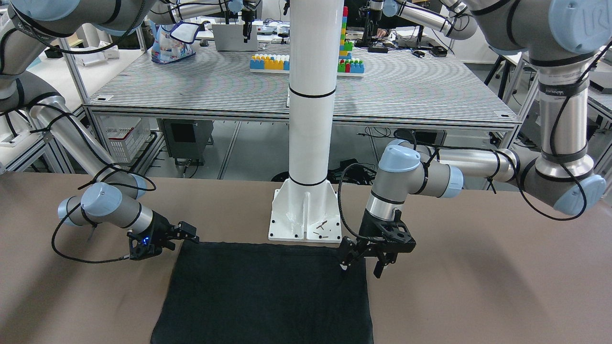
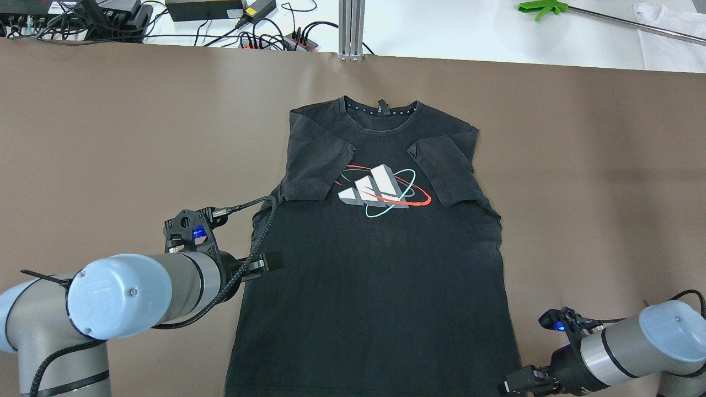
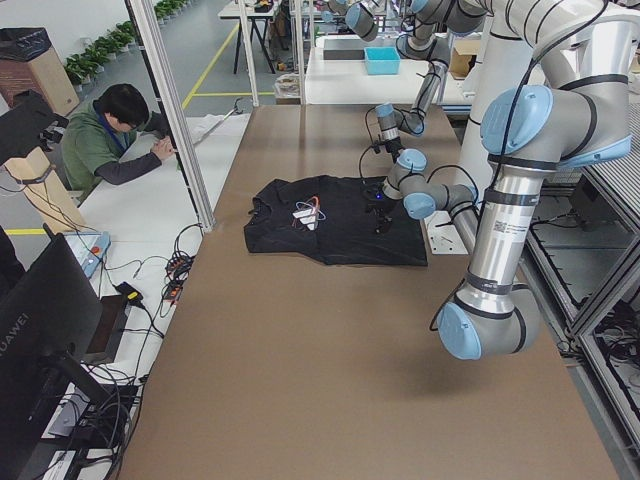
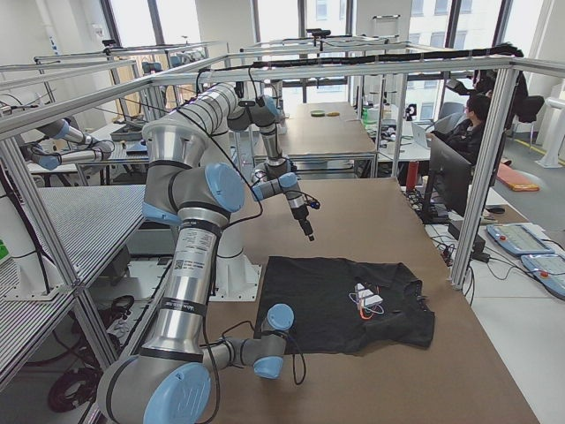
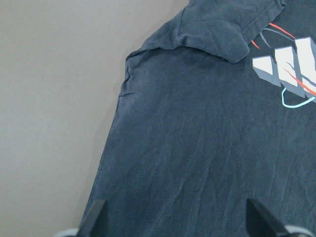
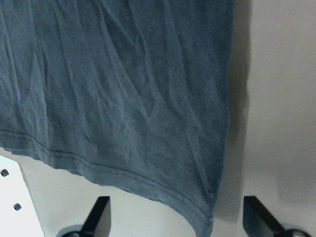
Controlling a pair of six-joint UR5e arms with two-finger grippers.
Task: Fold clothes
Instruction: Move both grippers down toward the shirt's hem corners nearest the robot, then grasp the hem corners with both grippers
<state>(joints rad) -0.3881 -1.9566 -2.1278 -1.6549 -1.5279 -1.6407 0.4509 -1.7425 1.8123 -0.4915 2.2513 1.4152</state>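
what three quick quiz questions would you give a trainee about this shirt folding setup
1. True or false: both sleeves of the T-shirt are already folded in over its front.
2. Multiple choice: which part of the T-shirt does the right gripper hover by? A the collar; B a hem corner; C the printed logo.
3. Fill in: seen from its wrist camera, the left gripper is ____ (open or shut) over the T-shirt's side edge.

Key: 1 true; 2 B; 3 open.
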